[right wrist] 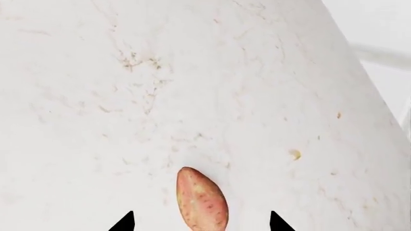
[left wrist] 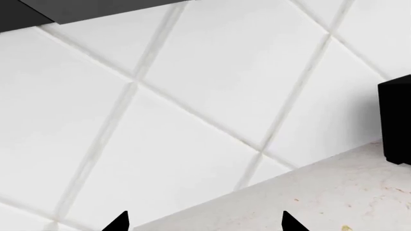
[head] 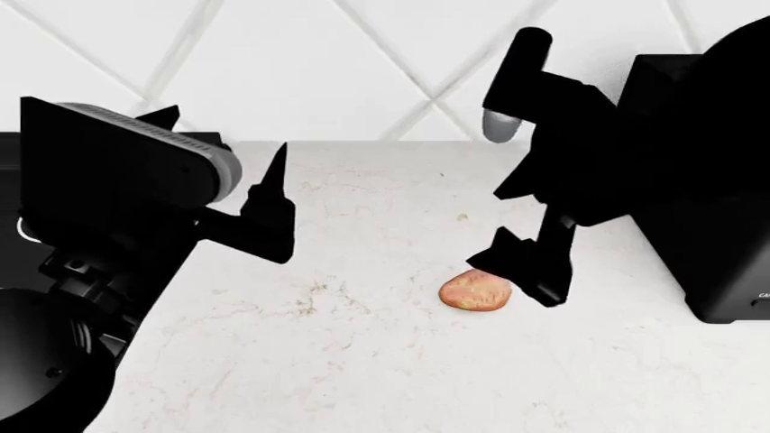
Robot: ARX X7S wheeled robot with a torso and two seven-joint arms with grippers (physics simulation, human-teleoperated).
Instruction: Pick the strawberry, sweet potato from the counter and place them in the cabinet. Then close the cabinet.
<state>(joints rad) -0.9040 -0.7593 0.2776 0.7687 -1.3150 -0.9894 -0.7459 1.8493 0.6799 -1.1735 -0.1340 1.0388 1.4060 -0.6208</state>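
Sweet potato [head: 477,291] is just lying on the white counter [head: 361,361], tan-orange with pinkish blotches, and the right pincer [head: 526,267] is sitting right over its right-hand end. From the right wrist cam the tuber [right wrist: 201,201] lies lengthwise between the two dark fingertips [right wrist: 123,222], gap on both sides, so the jaws are spread and not touching it as far as I can see. Left pincer [head: 274,203] hangs over the counter further left, well apart from the potato, empty with its tips apart; its wrist cam mostly shows the white tiled wall [left wrist: 192,96] and a strip of counter. Big black appliance [head: 710,180] stands at the right edge. Can't spot the strawberry in any view.
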